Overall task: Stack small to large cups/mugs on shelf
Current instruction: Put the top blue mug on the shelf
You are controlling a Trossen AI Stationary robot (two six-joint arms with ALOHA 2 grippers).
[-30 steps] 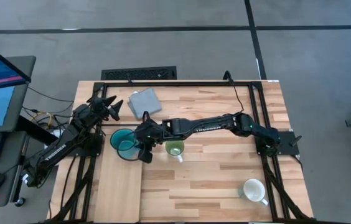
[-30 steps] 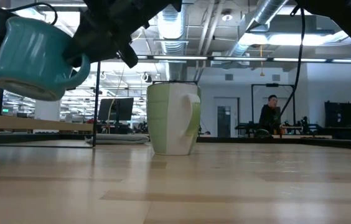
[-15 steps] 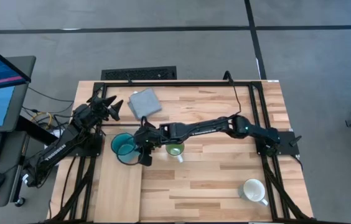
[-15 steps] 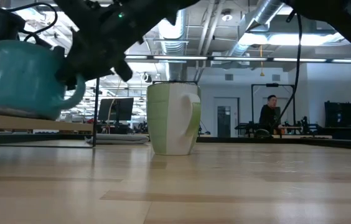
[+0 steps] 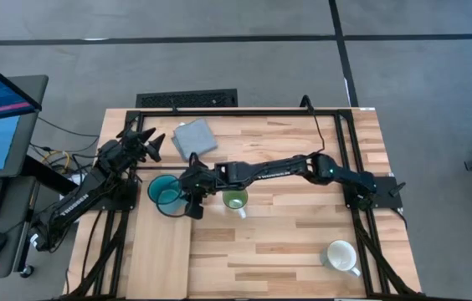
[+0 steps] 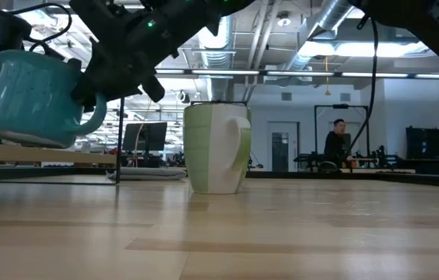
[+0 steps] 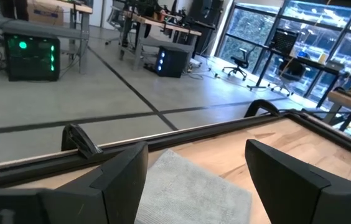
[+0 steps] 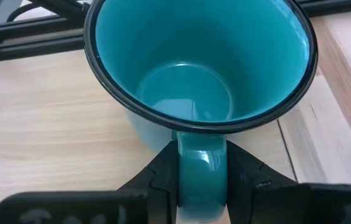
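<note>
In the high view, the teal mug [image 5: 166, 194] was held by its handle in the right gripper [image 5: 192, 199] over the pale shelf [image 5: 159, 251] at lower left, probably for placing. The green mug [image 5: 235, 201] at centre and the white mug [image 5: 341, 256] at lower right looked empty.

In the low view, the teal mug [image 6: 36, 97] hung tilted at upper left.

In the right wrist view, the fingers [image 8: 157, 180] were clamped on the handle; nothing was inside the teal mug [image 8: 200, 74].

In the left wrist view, the left gripper [image 7: 194, 180] was spread wide and empty above the grey pad [image 7: 194, 199].

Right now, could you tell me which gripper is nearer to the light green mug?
The right. The right gripper, shut on the teal mug by its handle, sits just beside the light green mug. The left gripper waits farther off, near the grey pad.
</note>
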